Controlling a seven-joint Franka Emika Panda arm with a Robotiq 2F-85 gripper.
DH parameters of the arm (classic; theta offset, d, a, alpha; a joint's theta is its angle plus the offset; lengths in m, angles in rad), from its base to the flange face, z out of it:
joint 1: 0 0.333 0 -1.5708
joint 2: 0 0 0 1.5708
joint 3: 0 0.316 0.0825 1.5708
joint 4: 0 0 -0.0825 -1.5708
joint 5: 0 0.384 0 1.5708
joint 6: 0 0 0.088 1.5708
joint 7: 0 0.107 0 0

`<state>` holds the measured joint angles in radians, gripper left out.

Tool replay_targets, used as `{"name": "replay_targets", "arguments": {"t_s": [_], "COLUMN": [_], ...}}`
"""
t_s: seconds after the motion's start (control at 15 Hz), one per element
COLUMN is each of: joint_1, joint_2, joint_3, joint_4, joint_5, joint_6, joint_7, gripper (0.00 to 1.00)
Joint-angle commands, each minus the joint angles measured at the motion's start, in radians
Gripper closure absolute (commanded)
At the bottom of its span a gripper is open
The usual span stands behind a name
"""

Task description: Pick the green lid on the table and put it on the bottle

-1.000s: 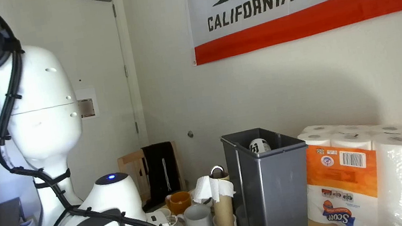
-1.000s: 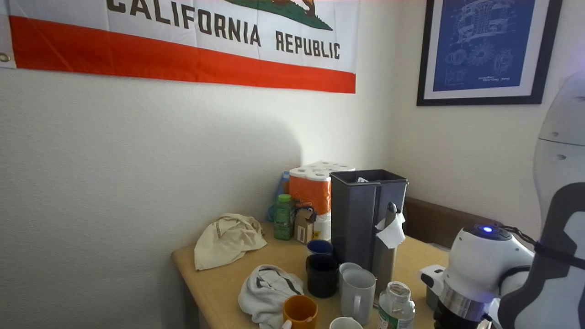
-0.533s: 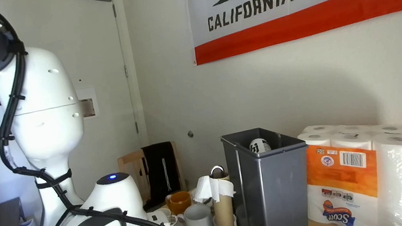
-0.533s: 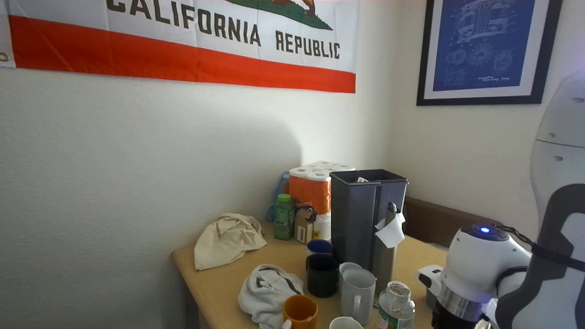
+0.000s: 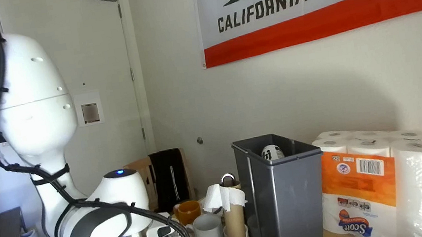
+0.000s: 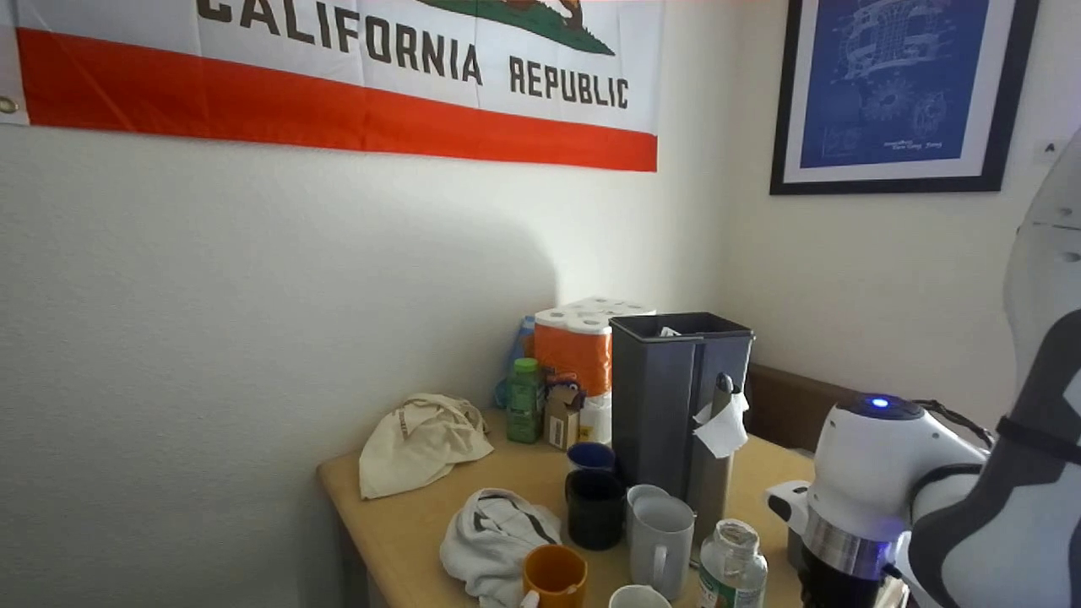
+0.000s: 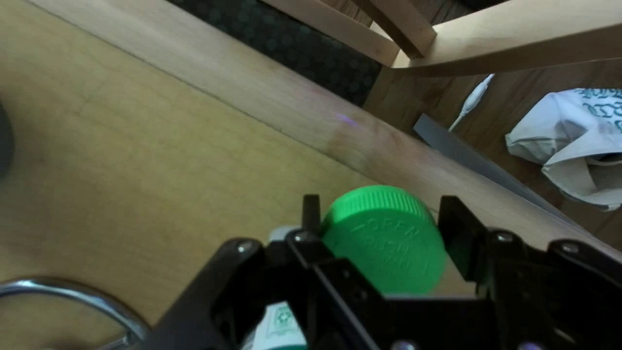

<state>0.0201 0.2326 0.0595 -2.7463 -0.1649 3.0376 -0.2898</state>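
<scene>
With the jaws closed on the green lid (image 7: 384, 248), held near the open bottle (image 6: 733, 572) on the surface (image 6: 525, 471), a low or off-centre approach could knock the bottle over, and a lid brought down tilted might seat crooked or slip loose.

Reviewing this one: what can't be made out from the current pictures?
Jaws: past the bottom edge in both exterior views.
Bottle: its base is cut off by the bottom edge in an exterior view.
Green lid: its lowest line of lettering is too blurred to read surely in the wrist view.
Grey bin: its walls hide its inside floor in both exterior views.
</scene>
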Motion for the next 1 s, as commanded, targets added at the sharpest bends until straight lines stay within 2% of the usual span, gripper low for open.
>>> {"name": "replay_targets", "arguments": {"t_s": [0.0,0.13,0.27,0.6,0.93], "joint_1": [-0.096,-0.060,-0.027,0.032,0.094], "joint_2": [-0.222,-0.335,-0.420,-0.510,-0.493], "joint_3": [0.127,0.095,0.047,-0.030,-0.076], "joint_4": [-0.023,-0.001,0.031,0.110,0.147], "joint_5": [0.133,0.209,0.194,0.186,0.227], "joint_6": [-0.265,-0.399,-0.450,-0.462,-0.443], "joint_7": [-0.078,-0.133,-0.124,-0.114,-0.139], "gripper": [0.62,0.62,0.62,0.62,0.62]}}
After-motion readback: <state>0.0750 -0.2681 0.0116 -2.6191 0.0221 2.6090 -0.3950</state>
